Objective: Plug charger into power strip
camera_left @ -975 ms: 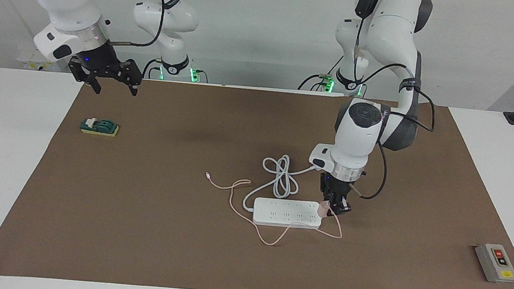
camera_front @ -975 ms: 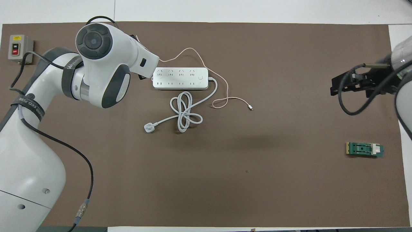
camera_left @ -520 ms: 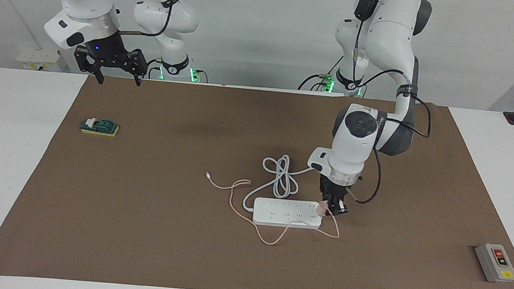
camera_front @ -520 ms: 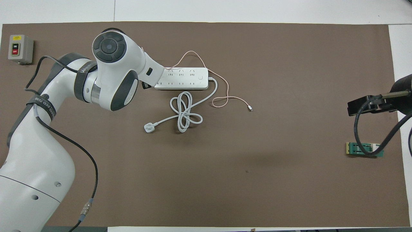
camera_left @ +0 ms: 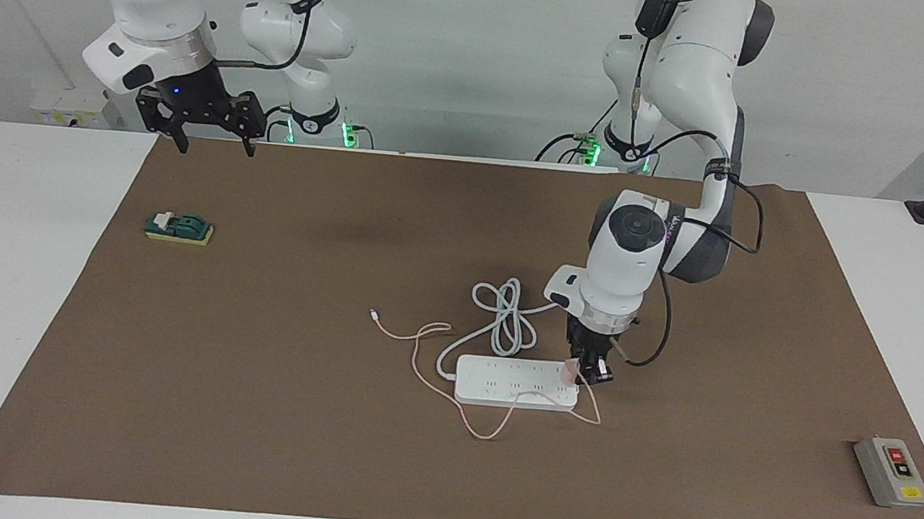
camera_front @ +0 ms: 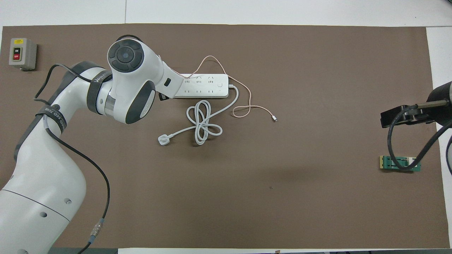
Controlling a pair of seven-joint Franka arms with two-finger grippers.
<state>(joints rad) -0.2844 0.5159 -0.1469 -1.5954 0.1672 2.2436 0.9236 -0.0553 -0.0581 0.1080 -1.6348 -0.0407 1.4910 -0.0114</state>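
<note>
The power strip lies flat mid-table, its thick white cord looped beside it on the side nearer the robots. My left gripper points straight down at the strip's end toward the left arm and is shut on the charger, a small pale-pink cube. The cube sits over the end socket; whether its pins are in the socket I cannot tell. Its thin pink cable trails across and around the strip. In the overhead view the left wrist hides the charger. My right gripper waits, raised and open, over the mat's right-hand edge.
A white three-pin plug ends the coiled cord. A grey button box stands at the left arm's end of the table. A small green and yellow block lies at the right arm's end.
My left gripper has lowered the charger over the strip's end. The right arm has drawn back slightly toward its base.
</note>
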